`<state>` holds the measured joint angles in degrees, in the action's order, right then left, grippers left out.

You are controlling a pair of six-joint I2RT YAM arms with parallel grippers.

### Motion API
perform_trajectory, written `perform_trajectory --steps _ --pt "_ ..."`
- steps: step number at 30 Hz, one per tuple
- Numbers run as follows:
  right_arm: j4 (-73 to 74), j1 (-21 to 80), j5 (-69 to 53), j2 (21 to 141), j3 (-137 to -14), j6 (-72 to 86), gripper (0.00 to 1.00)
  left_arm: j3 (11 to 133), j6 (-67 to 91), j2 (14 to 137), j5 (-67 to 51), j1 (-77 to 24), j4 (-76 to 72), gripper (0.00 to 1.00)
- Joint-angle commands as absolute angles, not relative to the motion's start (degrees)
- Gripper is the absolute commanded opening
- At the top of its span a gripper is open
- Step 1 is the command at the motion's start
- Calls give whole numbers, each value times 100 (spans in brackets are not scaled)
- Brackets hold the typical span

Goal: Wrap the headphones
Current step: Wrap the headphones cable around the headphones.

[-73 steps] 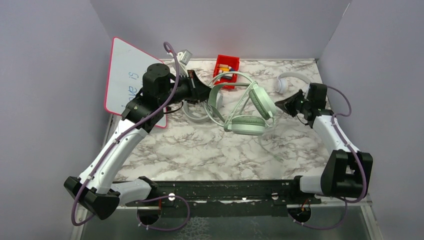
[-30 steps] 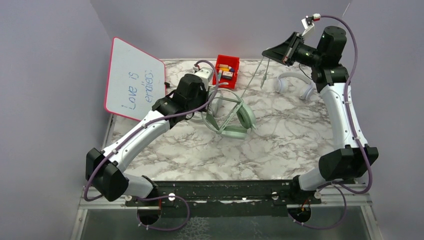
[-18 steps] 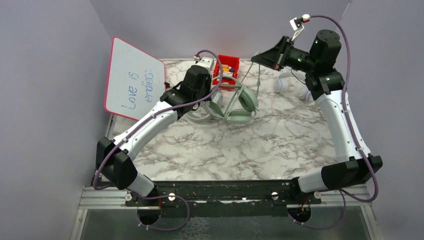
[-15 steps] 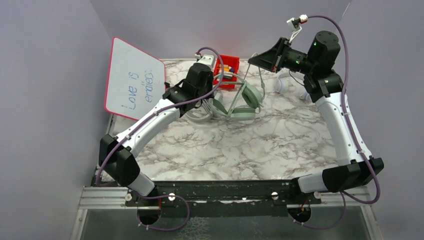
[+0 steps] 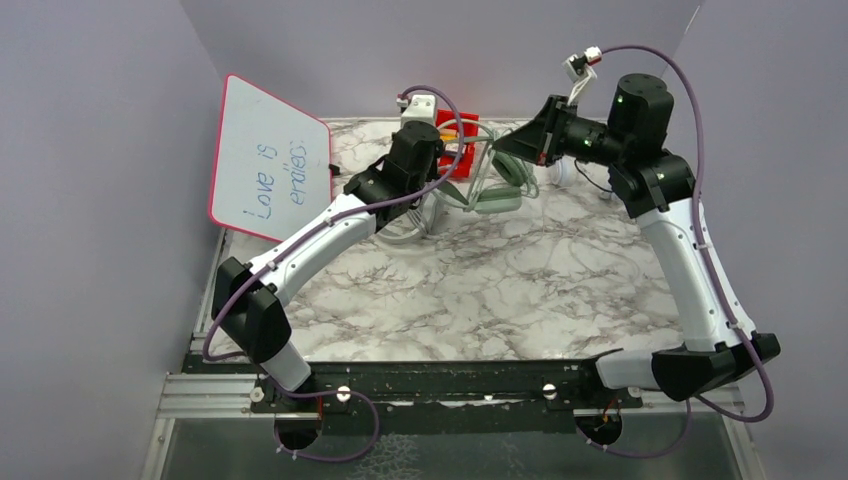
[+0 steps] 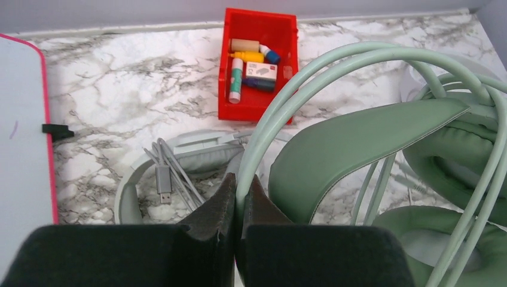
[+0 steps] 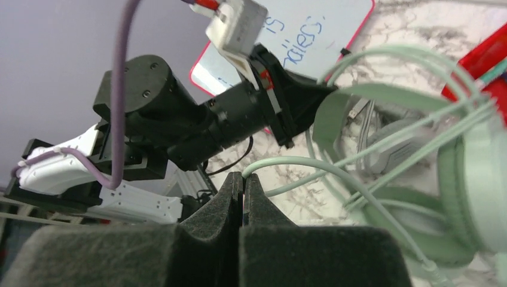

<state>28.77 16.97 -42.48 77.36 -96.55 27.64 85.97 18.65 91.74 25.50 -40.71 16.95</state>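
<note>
The mint-green headphones (image 5: pixel 497 185) hang in the air at the back of the table. My left gripper (image 5: pixel 447 183) is shut on their thin green headband (image 6: pixel 281 113). My right gripper (image 5: pixel 497 148) is shut on their thin green cable (image 7: pixel 311 167), which loops several times around the headset (image 7: pixel 472 179). The grey-white headphones (image 6: pixel 179 158) lie on the table below, their cable and USB plug (image 6: pixel 162 178) bundled inside the band. They also show in the top view (image 5: pixel 405 228). The small white headphones (image 5: pixel 563 172) lie at the back right, mostly hidden behind my right arm.
A red bin (image 6: pixel 260 60) of small items stands at the back edge, behind the hanging headset. A pink-framed whiteboard (image 5: pixel 268 160) leans against the left wall. Purple walls close the table on three sides.
Both arms have carried the mint-green headphones toward the back. My right gripper moved left and up with the cable, closer to the headset. My left gripper keeps its hold on the headband.
</note>
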Motion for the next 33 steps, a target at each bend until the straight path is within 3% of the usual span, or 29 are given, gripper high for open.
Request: perform_trajectory --steps 1,10,15,24,27,33 --pt "3043 1817 -4039 7349 -9153 3435 0 9000 1912 9220 3496 -4043 601 0" --pt "1497 1925 -3523 6551 -7447 5464 0 9032 2412 9034 3732 -4151 -178 0" --pt "1028 1954 -3368 6272 -6927 5504 1 8990 2873 8776 3612 -4160 -365 0" --pt "592 1986 -3385 6009 -5892 5447 14 9249 3414 8582 3132 -4169 -460 0" --pt "560 1986 -3612 6058 -5898 5309 20 9298 3375 8532 3001 -4183 -509 0" --pt "1331 1986 -3588 5935 -6092 4575 54 9316 3334 8355 2865 -4182 -542 0"
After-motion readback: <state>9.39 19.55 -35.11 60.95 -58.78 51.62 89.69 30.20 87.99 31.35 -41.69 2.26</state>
